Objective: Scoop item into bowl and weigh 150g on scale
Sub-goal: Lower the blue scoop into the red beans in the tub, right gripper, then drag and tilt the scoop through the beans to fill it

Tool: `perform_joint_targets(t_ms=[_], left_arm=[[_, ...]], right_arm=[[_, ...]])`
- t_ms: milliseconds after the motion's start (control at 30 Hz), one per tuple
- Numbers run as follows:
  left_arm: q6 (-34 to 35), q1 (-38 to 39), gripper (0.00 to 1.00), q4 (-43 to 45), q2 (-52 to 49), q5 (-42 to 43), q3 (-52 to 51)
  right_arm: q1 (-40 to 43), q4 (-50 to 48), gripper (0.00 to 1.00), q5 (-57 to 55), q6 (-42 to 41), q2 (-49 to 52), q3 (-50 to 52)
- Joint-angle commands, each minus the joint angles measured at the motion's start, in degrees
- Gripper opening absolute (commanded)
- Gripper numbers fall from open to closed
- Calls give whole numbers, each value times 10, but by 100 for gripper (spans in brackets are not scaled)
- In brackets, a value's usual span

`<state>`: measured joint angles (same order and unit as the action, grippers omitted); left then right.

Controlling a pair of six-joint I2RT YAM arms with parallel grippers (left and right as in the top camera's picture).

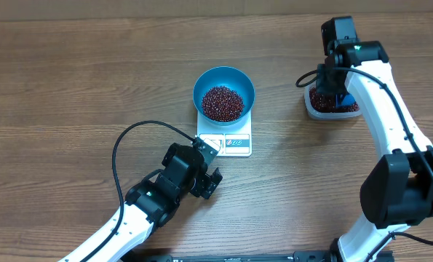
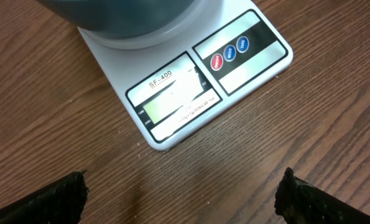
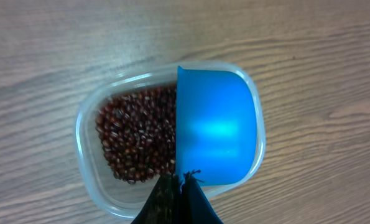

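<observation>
Right gripper (image 3: 181, 186) has its jaws clamped on the blue scoop (image 3: 216, 130), which covers one side of the clear tub (image 3: 85, 134) of beans (image 3: 135, 137). Left gripper (image 2: 183, 196) has jaws spread wide, holding nothing, just in front of the white scale (image 2: 172, 93). The teal bowl (image 1: 201, 84) sits on that scale with a heap of beans inside, mid wooden surface (image 1: 70, 73).

White scale (image 2: 191, 78), centre frame, on wooden table (image 2: 315, 137). Front panel: pale display (image 2: 172, 102) marked SF-400; one red and two blue buttons (image 2: 229, 53). Bowl (image 2: 122, 15) underside at top edge, resting on scale. Left gripper (image 2: 181, 202): dark fingertips (image 2: 54, 202) at lower corners, wide apart.
</observation>
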<state>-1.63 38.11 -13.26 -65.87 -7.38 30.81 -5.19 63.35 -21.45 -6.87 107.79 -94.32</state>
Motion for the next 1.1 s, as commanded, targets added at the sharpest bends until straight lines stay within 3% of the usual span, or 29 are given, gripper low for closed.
perform_joint_targets(t_ms=[0,267,700,1067], left_arm=[[3,-2,100,2,0,-7,13],[3,-2,100,2,0,-7,13],[3,-2,100,2,0,-7,13],[3,-2,100,2,0,-7,13]], right_arm=[[0,-12,4,-29,-6,-3,24],[0,-24,4,-30,-5,-3,51],[1,-25,4,152,-4,-3,51],[42,-21,4,209,-6,-3,29]])
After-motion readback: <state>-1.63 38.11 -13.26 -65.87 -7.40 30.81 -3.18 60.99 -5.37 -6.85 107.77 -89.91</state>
